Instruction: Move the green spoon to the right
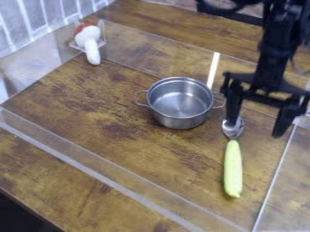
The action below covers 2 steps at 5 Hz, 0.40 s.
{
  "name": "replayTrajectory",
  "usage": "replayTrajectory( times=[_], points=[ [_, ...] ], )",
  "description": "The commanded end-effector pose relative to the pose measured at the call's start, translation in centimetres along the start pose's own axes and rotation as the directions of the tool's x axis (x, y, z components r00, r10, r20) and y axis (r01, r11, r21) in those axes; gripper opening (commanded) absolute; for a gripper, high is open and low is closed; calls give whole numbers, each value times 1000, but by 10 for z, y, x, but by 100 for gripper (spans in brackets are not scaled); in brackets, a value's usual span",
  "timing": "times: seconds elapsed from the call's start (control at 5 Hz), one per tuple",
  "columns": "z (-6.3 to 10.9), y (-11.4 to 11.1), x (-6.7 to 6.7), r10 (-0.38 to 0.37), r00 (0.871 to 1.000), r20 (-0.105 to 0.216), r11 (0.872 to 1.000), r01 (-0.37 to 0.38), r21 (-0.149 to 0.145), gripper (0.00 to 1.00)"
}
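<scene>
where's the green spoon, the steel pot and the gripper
green spoon (pixel 231 168): camera view, middle of its yellow-green handle
steel pot (pixel 179 112): camera view, front wall
gripper (pixel 260 115): camera view, midway between its open fingers

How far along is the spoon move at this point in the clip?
Looks done: the green spoon lies flat on the table, right of the steel pot. In hand: nothing; the tool hangs open above the spoon's bowl end. Left: apparently only pulling the arm clear.
</scene>
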<state>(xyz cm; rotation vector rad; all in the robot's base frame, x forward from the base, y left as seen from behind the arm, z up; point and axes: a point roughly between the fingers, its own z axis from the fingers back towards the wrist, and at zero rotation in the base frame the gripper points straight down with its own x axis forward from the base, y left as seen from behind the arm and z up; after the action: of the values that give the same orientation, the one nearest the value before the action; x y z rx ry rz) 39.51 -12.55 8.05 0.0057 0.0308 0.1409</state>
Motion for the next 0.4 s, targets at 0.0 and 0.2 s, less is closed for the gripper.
replayTrajectory(
  times=[0.0,0.2],
  points=[
    [71,14,6,-7,991,136,996,19,-87,100],
    [78,22,5,-31,989,145,994,46,-99,100]
  ],
)
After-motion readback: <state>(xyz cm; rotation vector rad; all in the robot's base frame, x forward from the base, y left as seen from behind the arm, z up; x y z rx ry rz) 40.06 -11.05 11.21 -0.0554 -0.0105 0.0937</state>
